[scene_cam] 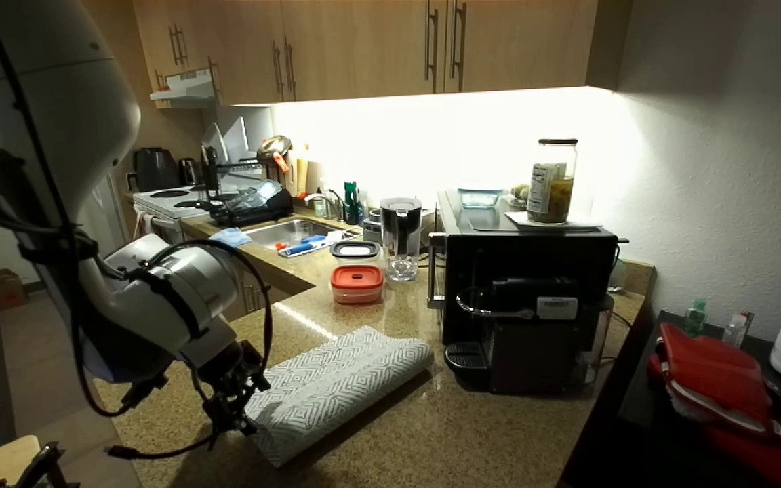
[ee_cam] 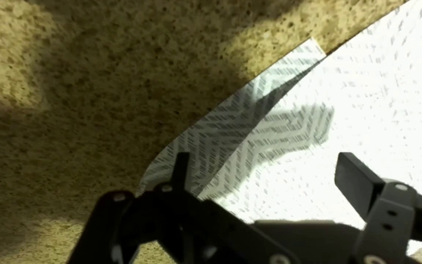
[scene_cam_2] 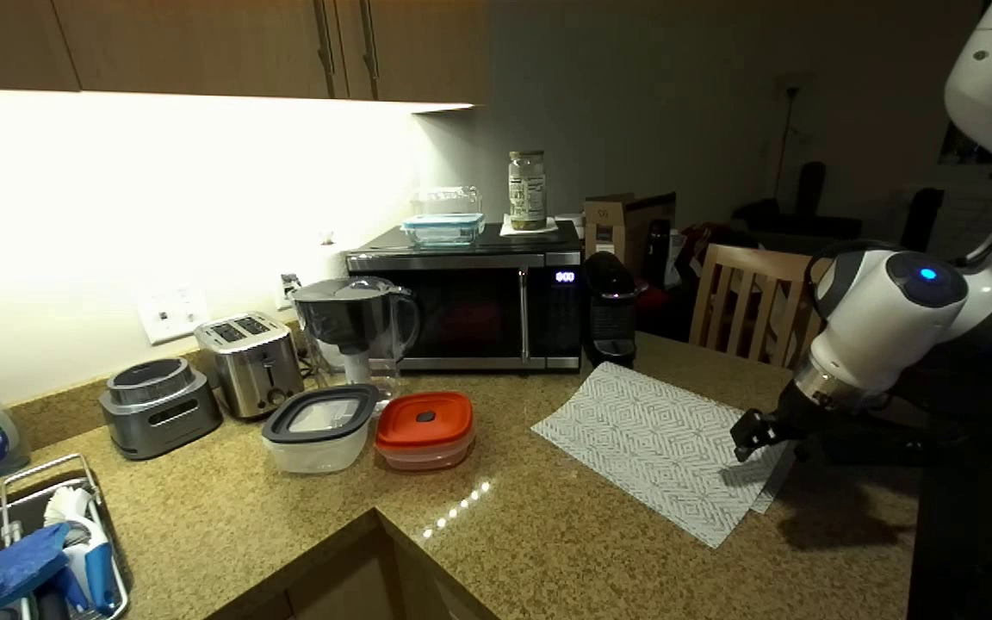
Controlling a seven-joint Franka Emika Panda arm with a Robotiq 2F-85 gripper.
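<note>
A white mat with a grey diamond pattern lies folded over on the counter, showing in both exterior views point(scene_cam: 346, 386) point(scene_cam_2: 647, 439) and in the wrist view point(ee_cam: 383, 99). Its upper layer overlaps a narrow strip of the lower layer along one edge. My gripper point(ee_cam: 263, 161) is open with nothing between its fingers. In the wrist view one finger is over the strip near the fold edge and the other over the bright upper layer. In the exterior views the gripper point(scene_cam: 238, 400) point(scene_cam_2: 746, 435) is at one end of the mat, close above it. It is not touching the mat.
A red-lidded container point(scene_cam_2: 424, 428) and a grey-lidded container point(scene_cam_2: 321, 430) stand by a water pitcher point(scene_cam_2: 350, 327). A microwave point(scene_cam_2: 461, 310) bears a jar point(scene_cam_2: 527, 194) and a glass dish point(scene_cam_2: 443, 229). A coffee machine point(scene_cam: 533, 339) stands beside the mat. A sink point(scene_cam: 289, 232) lies beyond.
</note>
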